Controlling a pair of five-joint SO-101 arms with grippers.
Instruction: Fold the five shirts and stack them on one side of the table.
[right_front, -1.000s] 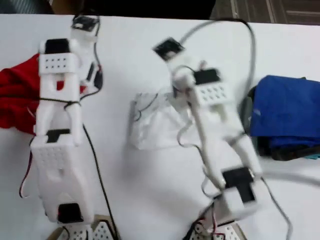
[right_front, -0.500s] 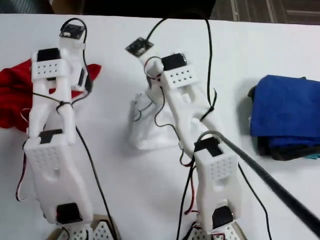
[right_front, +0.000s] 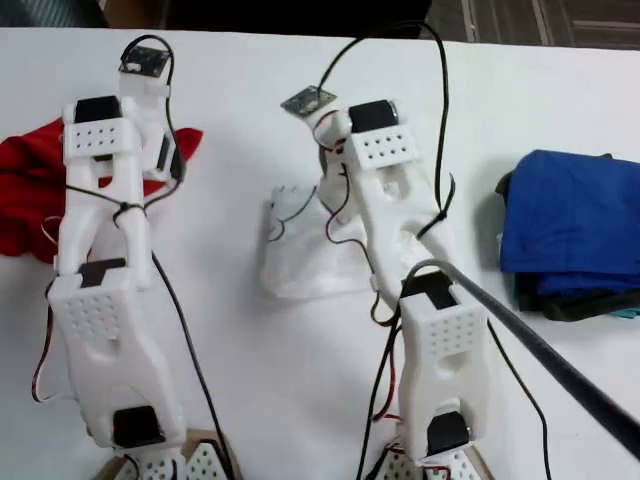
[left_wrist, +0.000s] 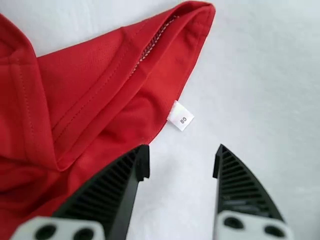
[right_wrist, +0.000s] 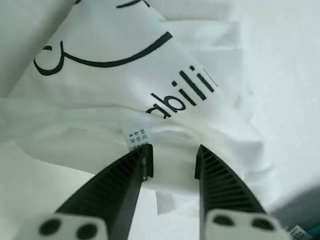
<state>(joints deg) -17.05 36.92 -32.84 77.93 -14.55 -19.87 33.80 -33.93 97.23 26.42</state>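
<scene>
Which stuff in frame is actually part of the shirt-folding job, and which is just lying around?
Job:
red shirt
white shirt
folded blue shirt, on a dark garment
left tool, open by the red shirt
right tool, open over the white shirt

Just there:
thick dark cable past the right arm
table

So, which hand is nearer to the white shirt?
Right. The right hand hangs open over the white shirt, at a fold. The left hand is off to the side, open over the edge of the red shirt.
</scene>
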